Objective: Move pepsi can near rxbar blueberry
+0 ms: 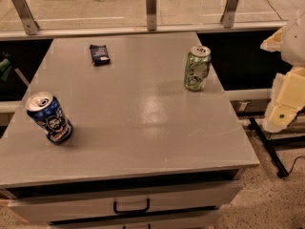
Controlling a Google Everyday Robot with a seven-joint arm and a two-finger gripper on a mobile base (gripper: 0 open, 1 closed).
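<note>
The pepsi can (pixel 49 118) is blue with a silver top and stands near the table's front left edge, looking slightly tilted. The rxbar blueberry (pixel 99 54), a small dark navy wrapper, lies flat at the far left of the table, well behind the can. The gripper is in view. Its cream-coloured parts (pixel 286 97) show at the right edge of the picture, off the table and far from both things.
A green can (pixel 197 68) stands upright near the table's far right edge. The grey table (pixel 143 128) has drawers with a black handle (pixel 131 207) at its front. A glass railing with metal posts (pixel 151 8) runs behind the table.
</note>
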